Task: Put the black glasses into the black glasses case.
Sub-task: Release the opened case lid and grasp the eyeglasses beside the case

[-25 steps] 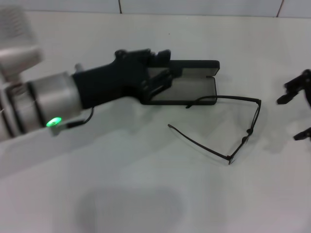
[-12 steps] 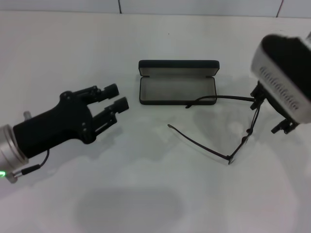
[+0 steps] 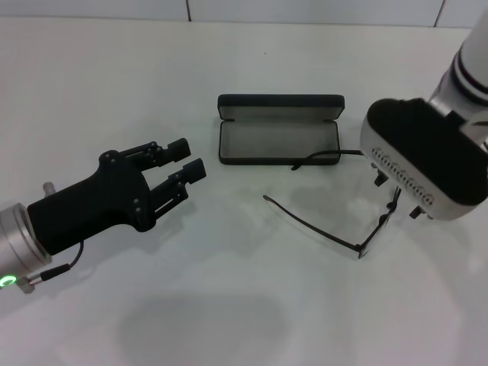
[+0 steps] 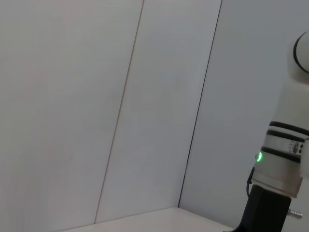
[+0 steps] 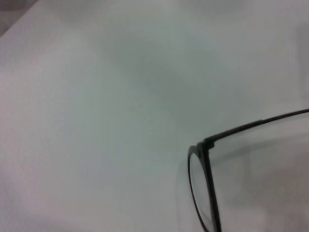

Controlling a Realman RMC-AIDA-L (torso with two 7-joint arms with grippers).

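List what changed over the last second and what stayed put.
The left gripper pulled back from the black glasses case toward the robot's left and now hovers clear of it, jaws open, holding nothing. The right arm swung in from the right edge and now hangs over the front of the black glasses, hiding its gripper. The glasses and the open case kept their places on the table.

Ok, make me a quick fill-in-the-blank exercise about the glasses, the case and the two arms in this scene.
1. The black glasses case lies with its lid ____.
2. The black glasses rest on the table with their temple arms ____.
3. The tip of one temple arm reaches over the ____ of the case.
4. The left gripper has its fingers ____, while the right arm hangs over the glasses' front.

Missing words: open; unfolded; edge; open
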